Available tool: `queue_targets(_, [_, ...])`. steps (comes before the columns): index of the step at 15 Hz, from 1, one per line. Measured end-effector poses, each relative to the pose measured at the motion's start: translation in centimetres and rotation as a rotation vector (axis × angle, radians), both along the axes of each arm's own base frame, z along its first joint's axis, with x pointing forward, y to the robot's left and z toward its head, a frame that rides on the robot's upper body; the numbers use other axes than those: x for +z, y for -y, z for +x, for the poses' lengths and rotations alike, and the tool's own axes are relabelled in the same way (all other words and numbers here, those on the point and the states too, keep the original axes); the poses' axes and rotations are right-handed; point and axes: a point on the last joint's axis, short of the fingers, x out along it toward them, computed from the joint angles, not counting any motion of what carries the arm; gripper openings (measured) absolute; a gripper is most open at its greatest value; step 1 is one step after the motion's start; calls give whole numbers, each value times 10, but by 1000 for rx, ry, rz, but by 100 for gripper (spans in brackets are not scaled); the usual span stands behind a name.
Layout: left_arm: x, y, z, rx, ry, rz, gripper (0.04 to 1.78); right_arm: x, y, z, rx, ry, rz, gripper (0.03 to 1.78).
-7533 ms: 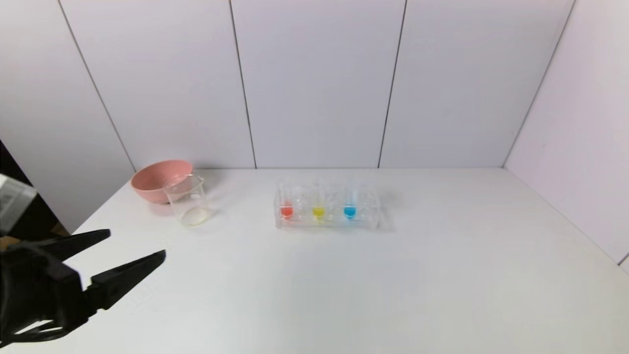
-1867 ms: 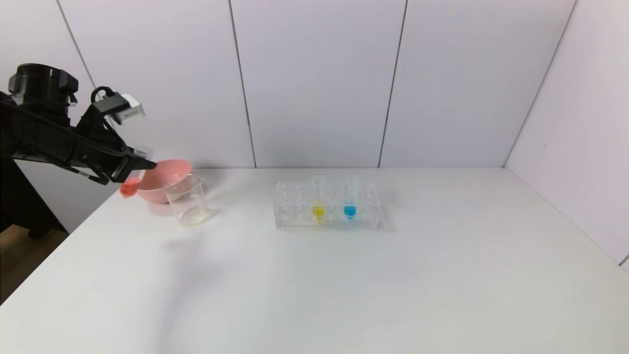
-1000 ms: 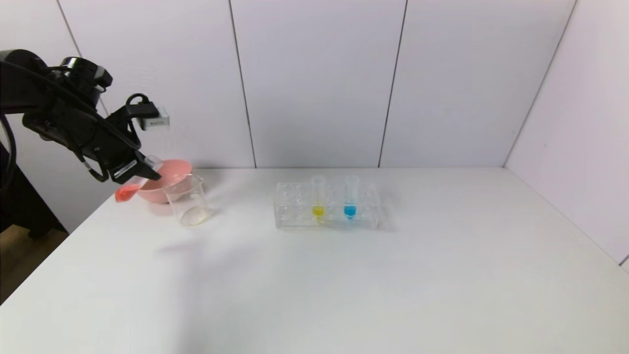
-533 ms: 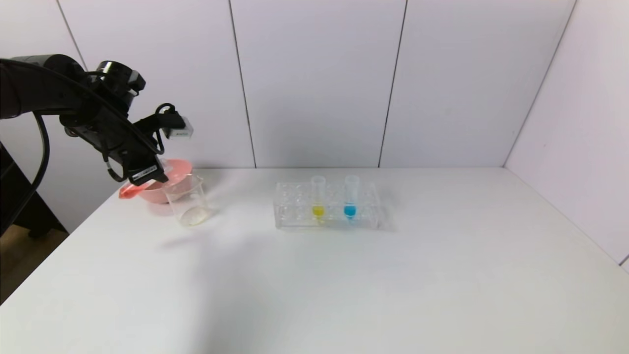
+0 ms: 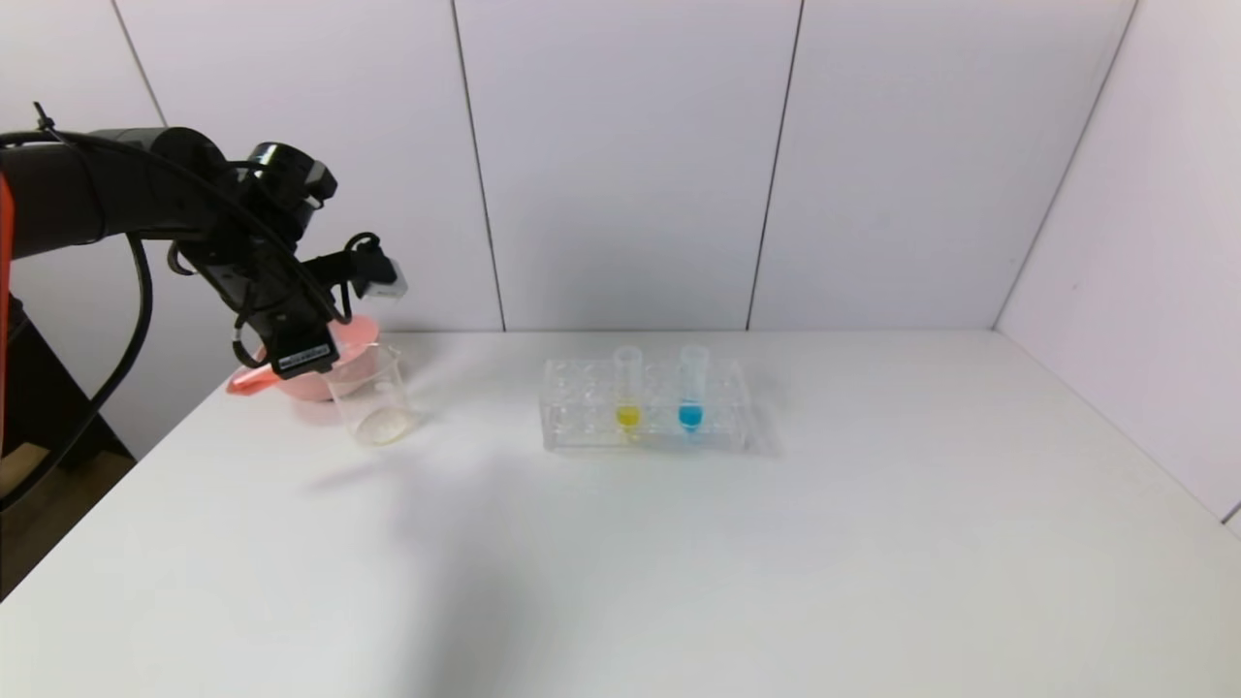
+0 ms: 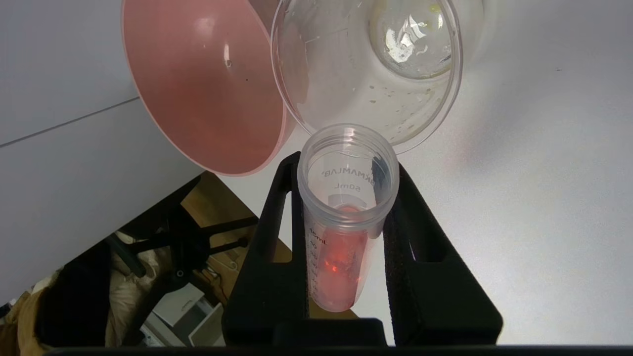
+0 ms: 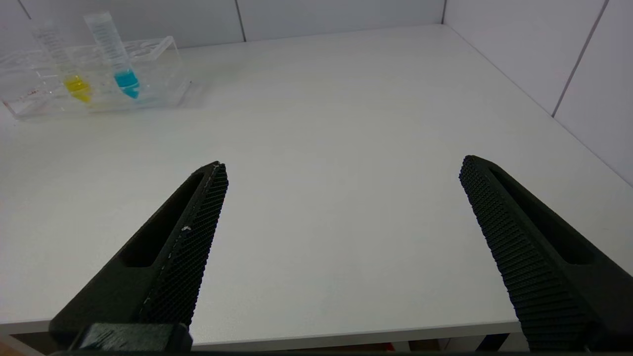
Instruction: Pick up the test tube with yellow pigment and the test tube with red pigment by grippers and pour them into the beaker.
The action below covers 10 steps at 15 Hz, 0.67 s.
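My left gripper [image 5: 302, 361] is shut on the test tube with red pigment [image 5: 254, 379], held almost level just left of the beaker [image 5: 373, 397]. In the left wrist view the tube [image 6: 341, 232] sits between my left gripper's [image 6: 346, 168] two fingers, its open mouth at the beaker's rim [image 6: 435, 113]; the red liquid lies along the tube. The beaker holds a pale yellowish film at its bottom. The test tube with yellow pigment [image 5: 627, 393] stands in the clear rack [image 5: 582, 431]. My right gripper [image 7: 341, 170] is open and empty above the table's near edge, out of the head view.
A pink bowl [image 5: 361, 334] stands right behind the beaker, touching it in the left wrist view [image 6: 203, 84]. A tube with blue liquid [image 5: 690, 393] stands beside the yellow one. Walls close the back and right. The table edge and a drop lie under my left arm.
My left gripper took the red tube from the rack, carried it left to the beaker and has tipped it from upright to almost level, mouth toward the beaker.
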Motion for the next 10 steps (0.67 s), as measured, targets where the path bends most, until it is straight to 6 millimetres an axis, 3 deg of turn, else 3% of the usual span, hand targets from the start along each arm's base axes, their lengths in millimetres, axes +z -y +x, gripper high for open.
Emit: queue_targets(10, [-12,16,5,53,-34,192,45,0,0,0,0,0,0,171])
